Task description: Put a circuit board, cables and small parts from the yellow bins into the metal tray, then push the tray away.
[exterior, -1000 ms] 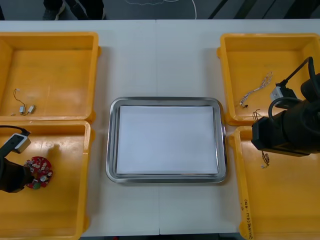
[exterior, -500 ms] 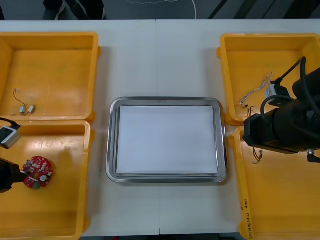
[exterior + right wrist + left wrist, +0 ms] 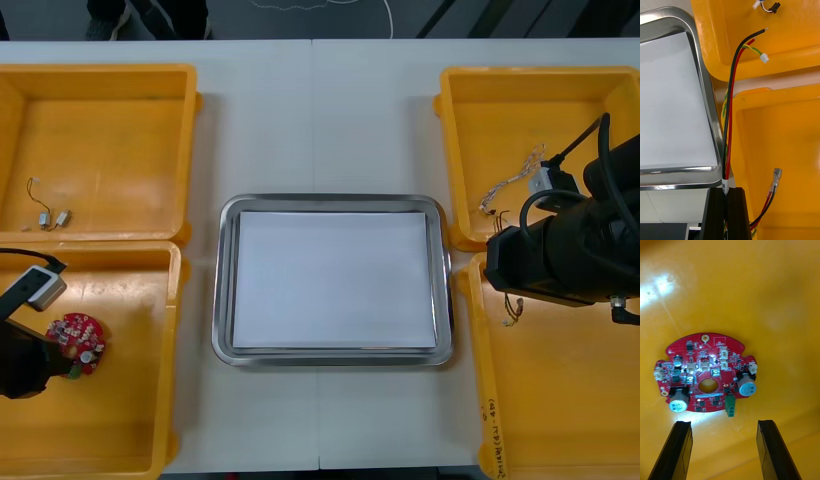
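right end effector (image 3: 729,195) pinched shut on a bunch of black, red and yellow cables (image 3: 729,112), sitting over the gap between the tray (image 3: 711,112) and the right-side bins (image 3: 790,123), left end effector (image 3: 724,423) wide open right beside the circuit board (image 3: 707,373), board flat in the near left bin (image 3: 130,430)

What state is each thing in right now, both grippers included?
Left gripper: open, poised over the circuit board.
Circuit board: flat in the near-left bin, not gripped.
Right gripper: shut on the cable bundle.
Cable bundle: held, its ends reaching over the far-right bin.
Metal tray: white inside, nothing in it.
Small metal parts: loose in the far-left bin.
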